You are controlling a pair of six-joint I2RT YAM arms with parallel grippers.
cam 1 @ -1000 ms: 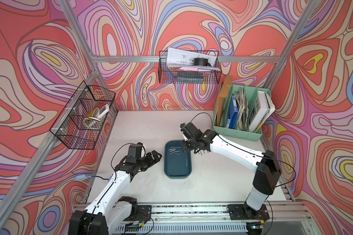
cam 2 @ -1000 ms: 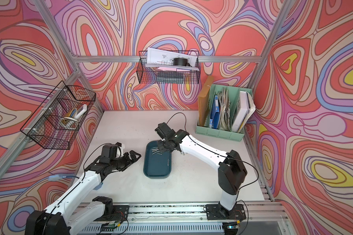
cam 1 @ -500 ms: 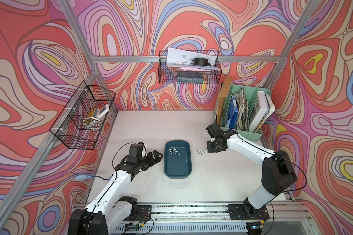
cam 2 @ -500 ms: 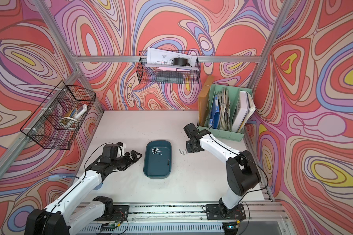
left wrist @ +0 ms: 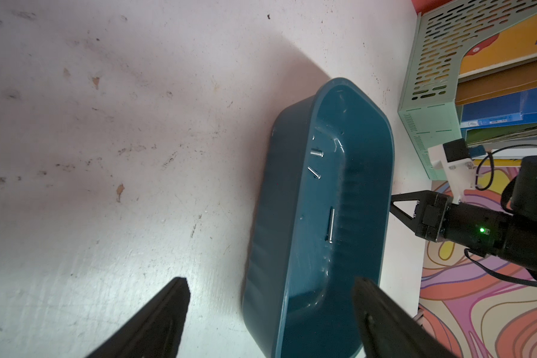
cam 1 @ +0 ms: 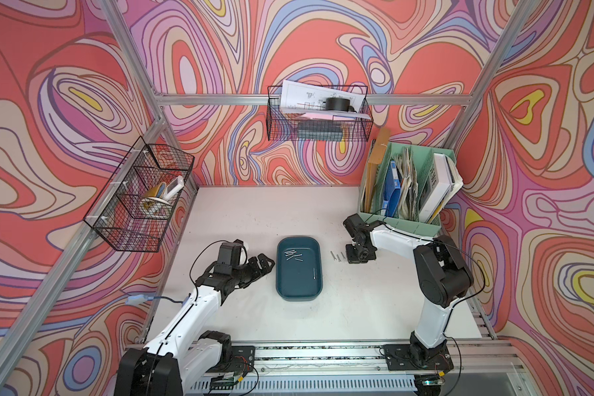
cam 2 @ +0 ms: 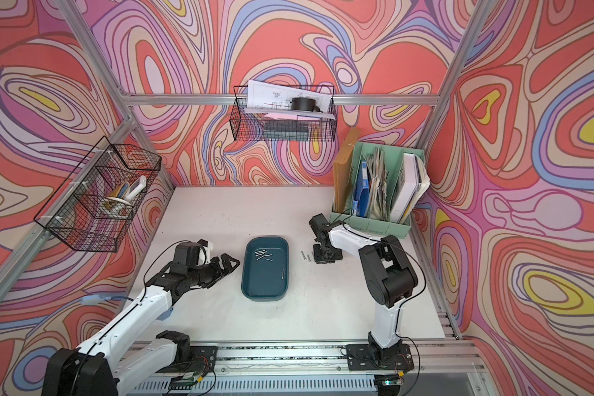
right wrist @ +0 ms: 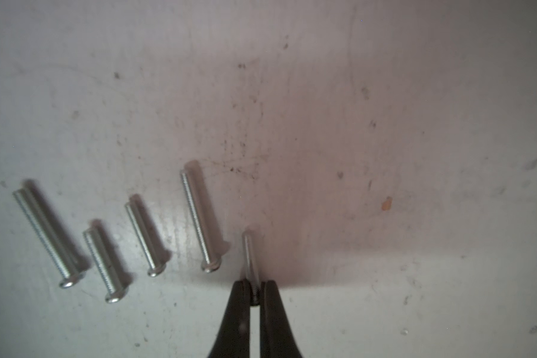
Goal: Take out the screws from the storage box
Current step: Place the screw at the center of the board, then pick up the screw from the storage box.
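Right claw (right wrist: pixel 255 284) pinches slim threaded silver screw (right wrist: pixel 247 252).

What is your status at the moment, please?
Right gripper shut on a screw, beside four screws on the table. Left gripper open, beside tray. Several screws left in tray. Nothing in the way.

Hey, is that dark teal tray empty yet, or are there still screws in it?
Not empty. The tray holds several screws: a cluster near its far end and a lone screw by a long wall.
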